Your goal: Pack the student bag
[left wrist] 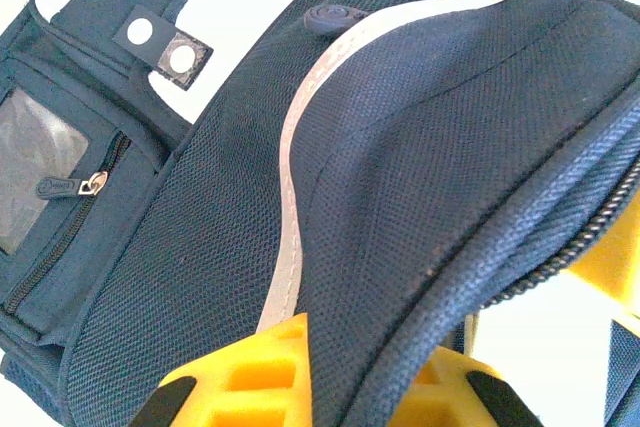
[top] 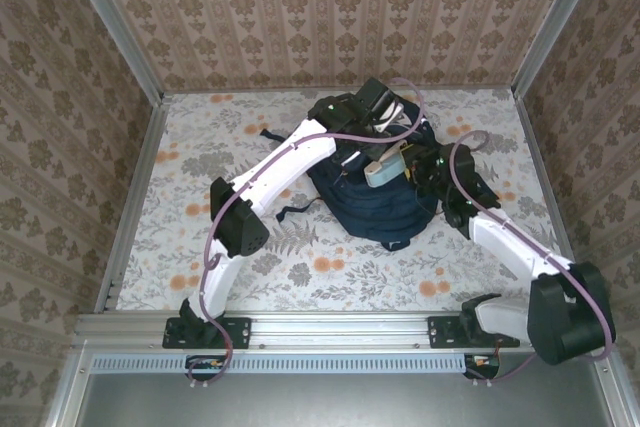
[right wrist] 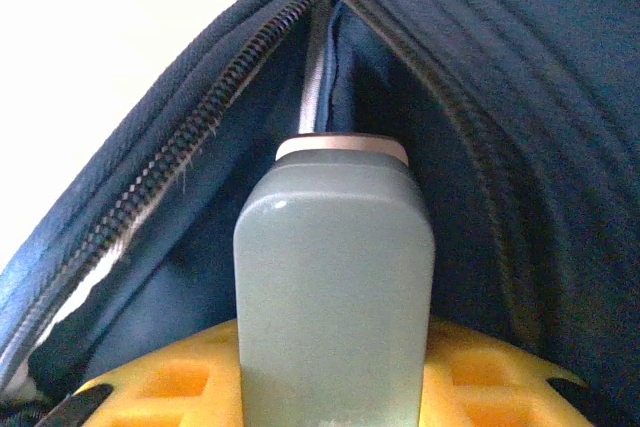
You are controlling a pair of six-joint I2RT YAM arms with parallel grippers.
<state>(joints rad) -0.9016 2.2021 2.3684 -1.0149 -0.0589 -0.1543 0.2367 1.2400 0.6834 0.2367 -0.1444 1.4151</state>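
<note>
Lying slumped at far middle of floral-patterned desk (top: 200, 147): student bag (top: 375, 209), large navy-blue fabric backpack, white reflective stripe, main zip parted. Pressed together on bag's zip-edge fabric, pinching it: left gripper (left wrist: 345, 382). Clamped on smooth grey-green rounded rectangular case (right wrist: 335, 287), pink-capped tip between parted zip sides: right gripper (right wrist: 335, 387).

Robot test cell in a lab, dressed up like a room: beige damask-print wallpaper panels (top: 330, 17) fill the top, left & right of the overhead view, held by bare aluminium corner posts (top: 112, 22). Floral-print table cover (top: 190, 157) sits mid-frame. Grooved aluminium rail (top: 340, 332) w/ black bolted arm-base plates (top: 207, 331) runs along the bottom.
</note>
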